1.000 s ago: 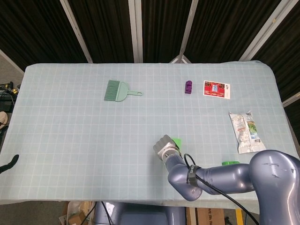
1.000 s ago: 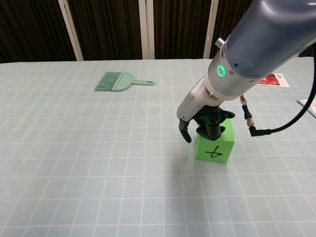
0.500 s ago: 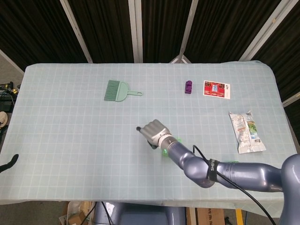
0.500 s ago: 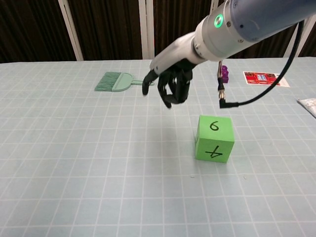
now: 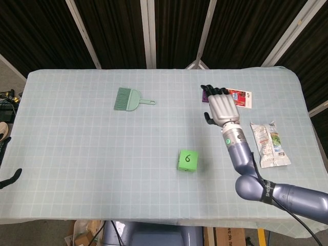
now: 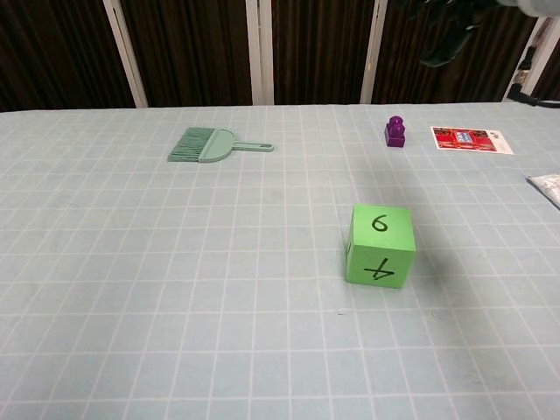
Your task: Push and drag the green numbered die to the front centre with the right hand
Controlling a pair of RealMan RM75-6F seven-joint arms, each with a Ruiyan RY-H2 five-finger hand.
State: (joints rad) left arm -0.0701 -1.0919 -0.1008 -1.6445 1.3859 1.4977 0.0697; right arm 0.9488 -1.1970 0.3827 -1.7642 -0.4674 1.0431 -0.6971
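The green numbered die [image 5: 188,160] sits alone on the table's front middle, a 6 on its top. In the chest view the die [image 6: 381,245] shows a 6 on top and a 4 on its near face. My right hand [image 5: 221,105] is raised well above the table, to the right of and beyond the die, fingers spread and holding nothing. Only its dark fingertips [image 6: 444,35] show at the chest view's top right edge. My left hand's dark fingers show at the head view's left edge.
A teal hand brush [image 5: 129,99] lies at the back left. A purple block [image 6: 395,131] and a red card [image 6: 464,139] lie at the back right. A snack packet [image 5: 268,143] lies near the right edge.
My right hand let go of the die, rose off it, then swung up and to the right, fingers spreading. The die has stayed in place.
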